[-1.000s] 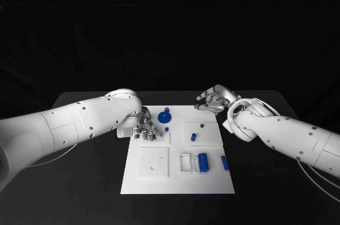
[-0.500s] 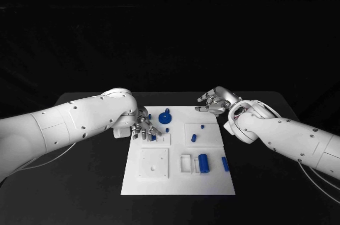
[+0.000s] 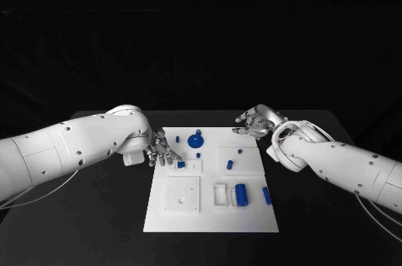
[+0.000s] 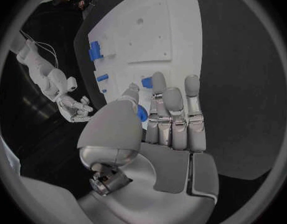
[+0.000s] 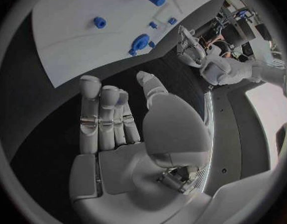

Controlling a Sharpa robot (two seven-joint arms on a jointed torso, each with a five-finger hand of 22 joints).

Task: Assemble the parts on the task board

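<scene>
The white task board lies mid-table. My left hand hovers at its left edge, fingers straight and side by side, holding nothing that I can make out. A small blue part sits on the board just beyond those fingertips, and it shows in the left wrist view too. A round blue part with a knob lies at the far side. Blue pegs stand mid-board. A blue cylinder and a blue bar lie at the near right. My right hand is empty and hangs by the far right corner.
A raised white square block with a hole sits on the near left of the board, and a small white frame stands beside the cylinder. Bare black table runs along both sides. In the right wrist view the board's edge lies beyond the fingertips.
My left hand has slid left from over the board to its left edge, uncovering the small blue part by its fingertips. The right hand has barely moved.
</scene>
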